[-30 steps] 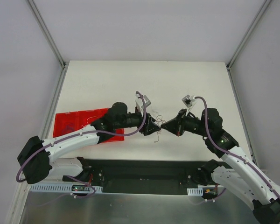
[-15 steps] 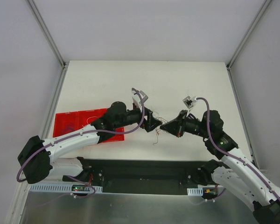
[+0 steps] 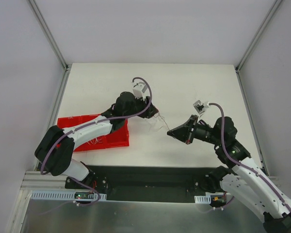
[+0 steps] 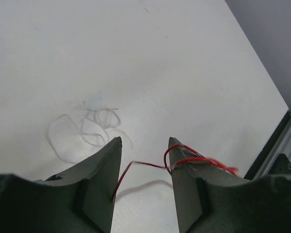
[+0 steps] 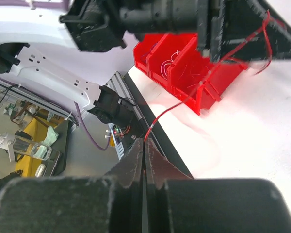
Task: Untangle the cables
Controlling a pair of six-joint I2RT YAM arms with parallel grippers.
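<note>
Red cable [image 4: 203, 161], pinched in the closed right jaws and hooked on the spread-apart left jaws above whitish cables [image 4: 87, 127] on the counter [image 4: 184, 58], could be snapped if pulled harder.

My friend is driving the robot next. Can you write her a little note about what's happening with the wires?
Left gripper: open; the red wire is hooked over one finger, not pinched.
Right gripper: shut on the red wire, which runs across to the left gripper.
Whitish wires: loose loopy bunch on the table. More wires lie in the red bin.
Done: red wire looks free of the bunch.
Left: unhook it, then separate the whitish loops.
</note>
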